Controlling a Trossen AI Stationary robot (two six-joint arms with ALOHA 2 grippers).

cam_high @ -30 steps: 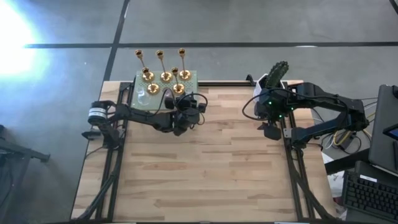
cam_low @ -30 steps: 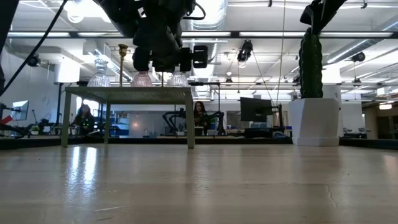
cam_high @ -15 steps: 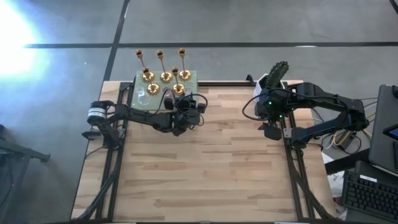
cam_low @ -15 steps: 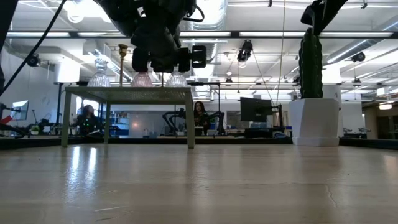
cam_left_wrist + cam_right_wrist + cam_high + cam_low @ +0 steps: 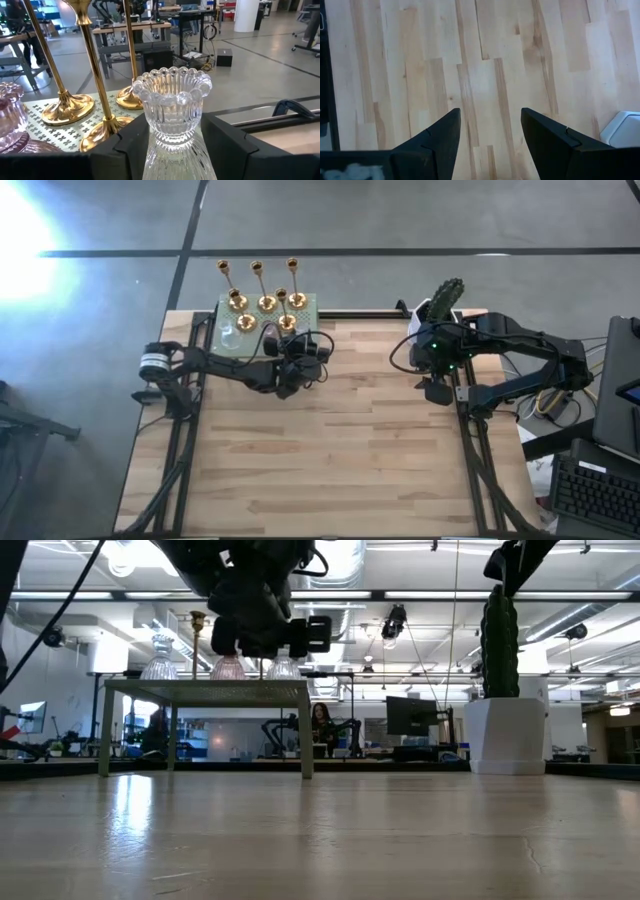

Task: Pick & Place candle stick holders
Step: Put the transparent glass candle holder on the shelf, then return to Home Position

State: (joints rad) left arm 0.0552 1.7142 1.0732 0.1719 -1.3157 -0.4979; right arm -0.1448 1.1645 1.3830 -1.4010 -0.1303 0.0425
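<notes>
Several gold candle stick holders [image 5: 258, 285] [image 5: 95, 75] stand by their round bases on a small raised stand [image 5: 312, 306] at the table's far left. A pinkish glass holder [image 5: 10, 115] stands there too. Near the stand's near right corner stands a clear glass holder [image 5: 172, 100] [image 5: 284, 666], upright on the stand's patterned top [image 5: 55, 132]. My left gripper [image 5: 292, 350] [image 5: 172, 135] is open and points level toward the far edge. One finger is on each side of the glass's ribbed lower body. My right gripper [image 5: 437, 385] [image 5: 490, 125] hangs open over bare wood at the right. My left gripper's fingers [image 5: 125, 147] lie close beside the clear glass holder's ribbed lower body [image 5: 175, 160], level from the near side. I cannot tell whether they touch it. The glass stands upright on the stand.
A green cactus in a white pot [image 5: 445, 300] [image 5: 505, 690] stands at the table's far right, behind my right arm. A keyboard [image 5: 600, 490] lies off the table's right side. The wooden top [image 5: 330, 450] stretches bare between the arms and toward the near edge.
My left gripper has opened a little around the clear glass holder, which stays upright on the stand. Neither arm has moved otherwise.
</notes>
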